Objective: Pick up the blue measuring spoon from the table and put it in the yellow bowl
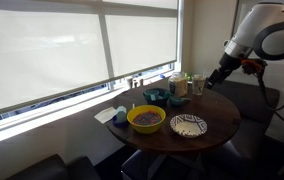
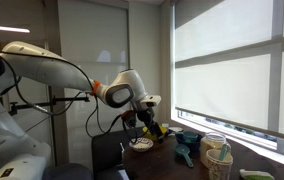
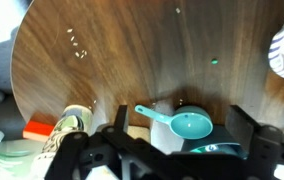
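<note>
Arm (image 1: 244, 38) outstretched, tool (image 1: 213, 82) aloft, jaws apart

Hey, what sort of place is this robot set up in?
Probably an office lounge or break area, though a home dining nook is possible: a round wooden table set with the yellow bowl and a patterned dish, wide roller-blind windows, and dark cushioned seats beside it.

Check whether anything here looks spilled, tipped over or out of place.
Just a small spill. A few pale specks on the round dark brown wooden table in the wrist view are spilled crumbs or grains. The blue measuring spoon lies on the wood, and the yellow bowl sits upright.
</note>
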